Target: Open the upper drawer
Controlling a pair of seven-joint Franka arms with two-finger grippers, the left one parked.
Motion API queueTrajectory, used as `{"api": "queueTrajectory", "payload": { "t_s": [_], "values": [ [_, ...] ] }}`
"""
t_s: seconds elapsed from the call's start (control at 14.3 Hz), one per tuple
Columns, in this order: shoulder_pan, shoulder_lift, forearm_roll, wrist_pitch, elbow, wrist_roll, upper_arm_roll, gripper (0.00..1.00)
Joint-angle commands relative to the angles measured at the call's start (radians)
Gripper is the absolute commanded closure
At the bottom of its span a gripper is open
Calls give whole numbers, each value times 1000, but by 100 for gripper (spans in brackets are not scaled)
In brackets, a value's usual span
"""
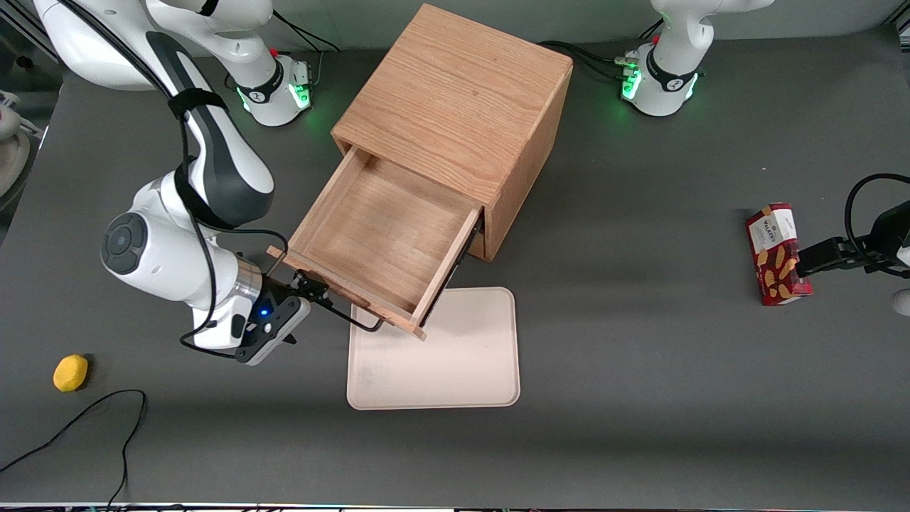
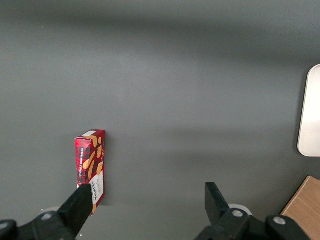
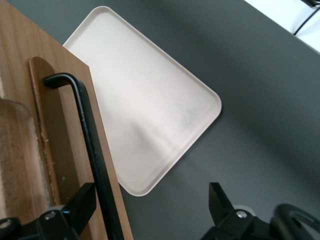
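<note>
The upper drawer (image 1: pixel 387 231) stands pulled far out. The gripper (image 1: pixel 311 290) sits open around its handle (image 1: pixel 353 318). Next, I judge, it backs clear.

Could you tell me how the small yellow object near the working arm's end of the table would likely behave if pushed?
The yellow object looks rounded, so it would probably roll or wobble rather than slide. It seems small and likely light. The hand is open at the upper drawer handle, farther from the front camera than the object.
</note>
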Motion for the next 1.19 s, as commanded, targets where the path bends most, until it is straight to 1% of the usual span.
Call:
{"api": "queueTrajectory", "payload": {
  "t_s": [0.0,0.21,0.42,0.56,0.63,0.77,0.91,0.98,1.05,1.12],
  "values": [
    [-3,27,-4,23,35,-18,-4,0],
    [-9,-19,-4,23,55,-3,-16,0],
    [-20,-135,6,-5,46,3,-73,0],
    [-37,-223,100,-170,42,113,-116,0],
    [-43,-267,108,-237,30,205,-134,0],
    [-64,-358,94,-336,-31,366,-143,0],
    [-81,-436,9,-399,-109,562,-147,0],
    [-84,-473,-10,-440,-149,619,-147,0],
    [-97,-508,-16,-466,-186,632,-147,0],
    [-100,-528,-61,-476,-204,631,-147,0]
  ]
}}
